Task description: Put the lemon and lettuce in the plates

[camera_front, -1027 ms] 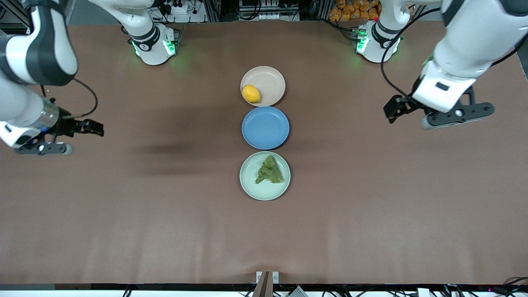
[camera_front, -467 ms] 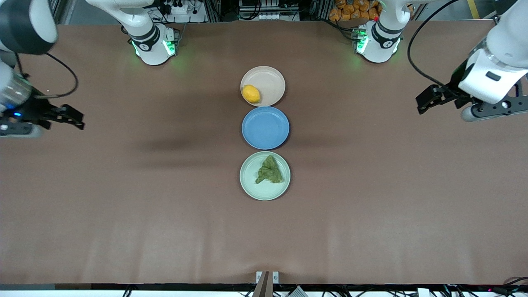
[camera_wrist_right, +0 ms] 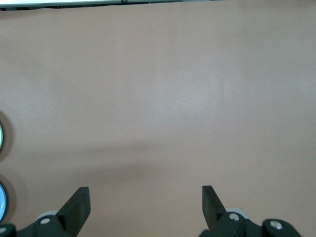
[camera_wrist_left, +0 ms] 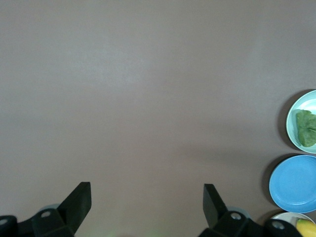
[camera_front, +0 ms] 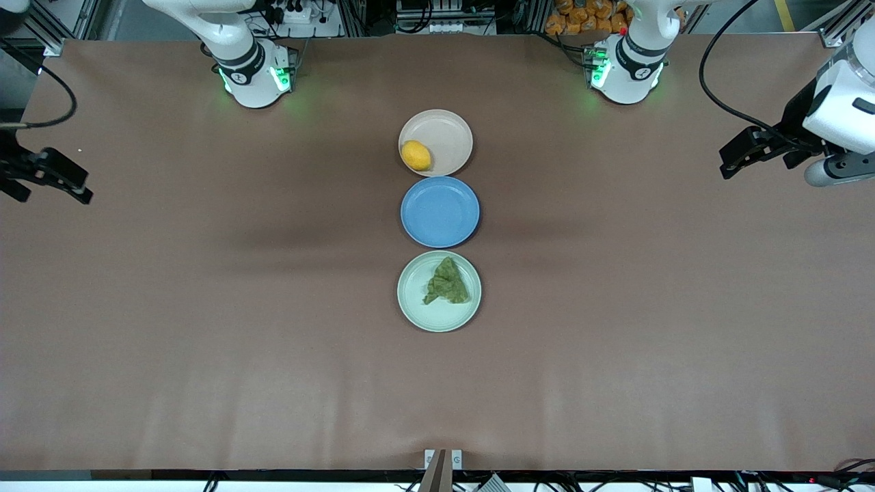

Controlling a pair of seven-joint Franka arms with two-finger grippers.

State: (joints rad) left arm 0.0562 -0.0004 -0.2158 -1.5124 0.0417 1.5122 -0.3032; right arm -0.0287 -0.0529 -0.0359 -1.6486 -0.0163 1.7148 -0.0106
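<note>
The yellow lemon (camera_front: 415,155) lies in the beige-pink plate (camera_front: 448,130), near its rim. The dark green lettuce (camera_front: 449,281) lies in the mint green plate (camera_front: 417,307), nearer the front camera. My left gripper (camera_front: 742,157) is open and empty, up over bare table at the left arm's end. My right gripper (camera_front: 51,184) is open and empty over the right arm's end. The left wrist view shows its open gripper (camera_wrist_left: 147,195), the lettuce (camera_wrist_left: 307,127), the mint plate (camera_wrist_left: 291,136) and the lemon (camera_wrist_left: 307,228). The right wrist view shows its open gripper (camera_wrist_right: 145,197) over bare table.
An empty blue plate (camera_front: 439,212) sits between the two other plates; it also shows in the left wrist view (camera_wrist_left: 296,183). The three plates stand in a line at the table's middle. Brown tabletop (camera_front: 205,342) spreads on all sides.
Both arms have drawn back outward toward their own ends of the table, away from the plates. The lemon and lettuce have not moved.
</note>
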